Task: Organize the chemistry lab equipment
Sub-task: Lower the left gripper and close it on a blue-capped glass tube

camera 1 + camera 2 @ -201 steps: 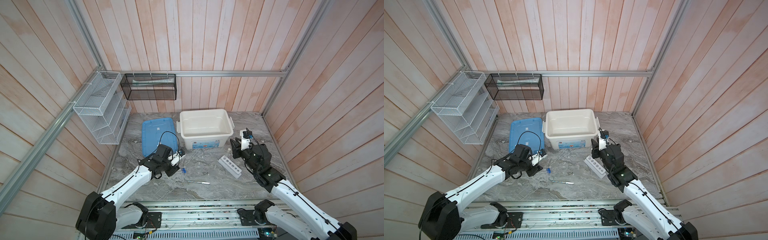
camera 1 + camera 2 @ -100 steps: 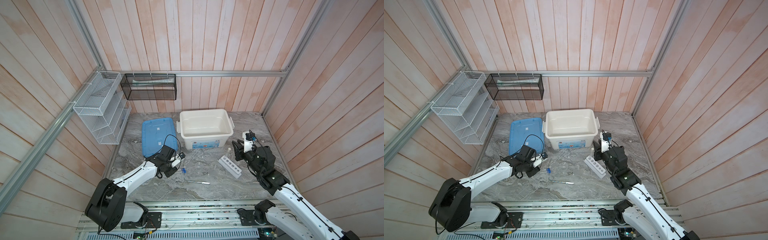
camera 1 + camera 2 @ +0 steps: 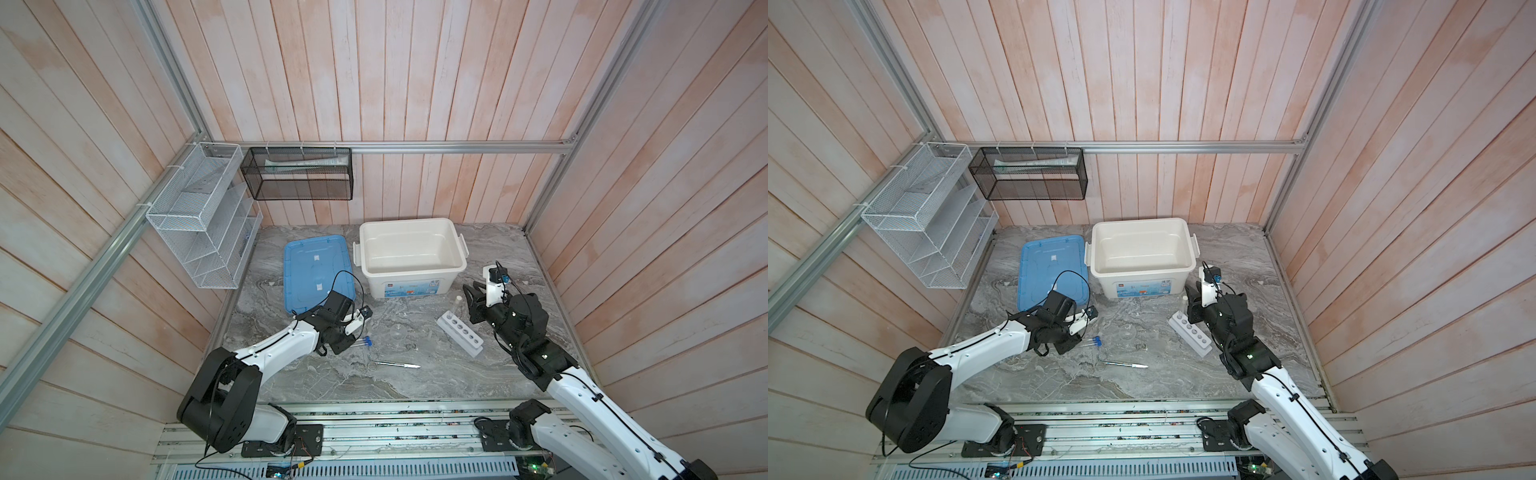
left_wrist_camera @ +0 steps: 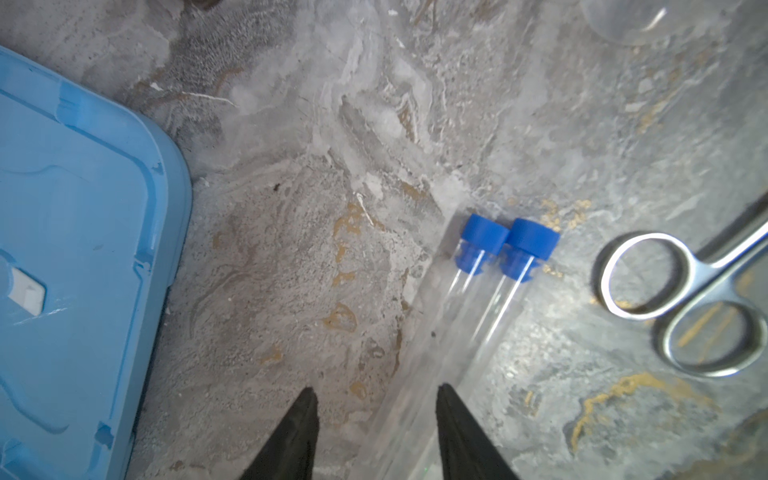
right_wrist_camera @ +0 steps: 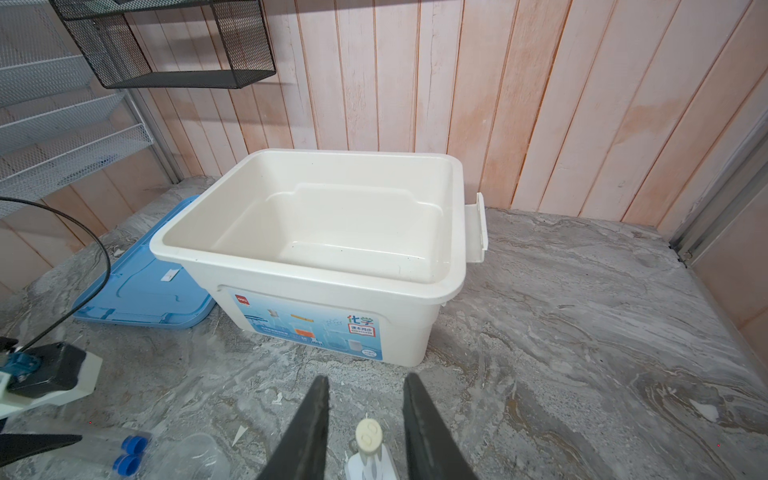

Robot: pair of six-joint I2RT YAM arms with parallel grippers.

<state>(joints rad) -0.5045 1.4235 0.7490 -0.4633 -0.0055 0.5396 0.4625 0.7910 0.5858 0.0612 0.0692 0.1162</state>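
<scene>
Two clear tubes with blue caps (image 4: 484,237) lie side by side on the marble table, their bodies running between the black fingertips (image 4: 307,401) of my left gripper (image 4: 376,397), which is open and low over them. In both top views the caps (image 3: 368,340) (image 3: 1098,341) peek out beside that gripper. A white-capped tube (image 5: 368,432) stands in the white rack (image 3: 459,332). My right gripper (image 5: 368,384) is open on either side of the tube, touching nothing. Steel scissors (image 4: 681,303) and a thin silver pen-like tool (image 3: 401,365) lie toward the table's front. The clear dish (image 5: 199,453) sits mid-table.
An open white bin (image 3: 411,282) stands at the back with its blue lid (image 3: 316,266) flat beside it, close to my left wrist. White (image 3: 203,216) and black (image 3: 297,178) wire racks hang on the walls.
My left arm has dropped lower over the blue-capped tubes and its jaws have narrowed a little. My right gripper has shifted slightly toward the rack's white-capped tube.
</scene>
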